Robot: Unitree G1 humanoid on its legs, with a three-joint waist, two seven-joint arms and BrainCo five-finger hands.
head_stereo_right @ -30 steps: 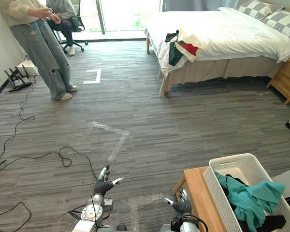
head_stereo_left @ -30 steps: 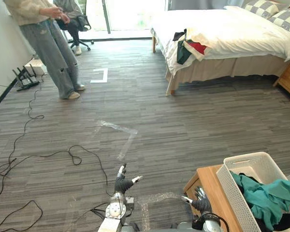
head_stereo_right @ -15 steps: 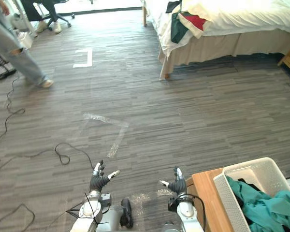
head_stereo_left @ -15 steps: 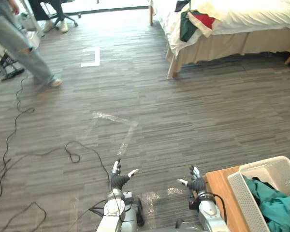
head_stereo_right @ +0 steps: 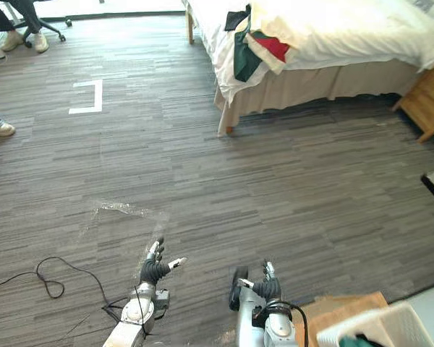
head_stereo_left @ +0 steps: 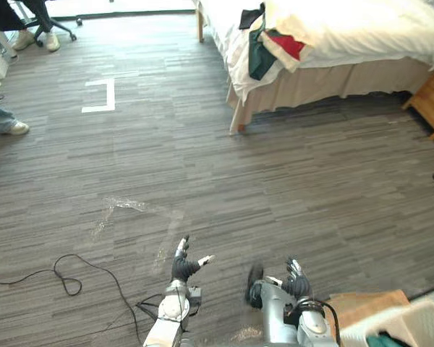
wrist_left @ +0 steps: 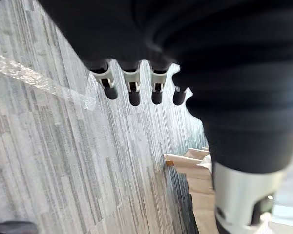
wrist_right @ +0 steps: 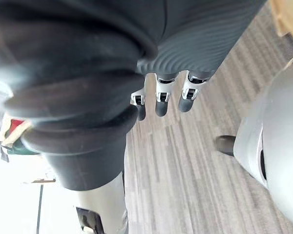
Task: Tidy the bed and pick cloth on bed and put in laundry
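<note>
A heap of clothes [head_stereo_left: 269, 42], dark green, red, black and cream, hangs over the near corner of the white bed [head_stereo_left: 362, 32] far across the room. The white laundry basket [head_stereo_right: 372, 331] peeks in at the lower right, with a bit of teal cloth inside. My left hand [head_stereo_left: 182, 266] is well above the floor, open and holding nothing. My right hand [head_stereo_left: 295, 278] hovers beside it, also open and holding nothing. Straight fingers [wrist_left: 132, 92] show over bare floor in the left wrist view, and the right wrist view shows the same kind of straight fingers [wrist_right: 158, 100].
The basket stands on a small wooden table [head_stereo_left: 365, 303]. A wooden nightstand [head_stereo_left: 428, 108] sits right of the bed. A person's shoe [head_stereo_left: 13, 128] and an office chair [head_stereo_left: 47, 25] are at the far left. White tape [head_stereo_left: 101, 94] marks the grey floor left of the bed.
The camera has swung, so the bed sits further left and the basket has slid to the lower right corner. The person has nearly left the picture. Both hands keep their open pose.
</note>
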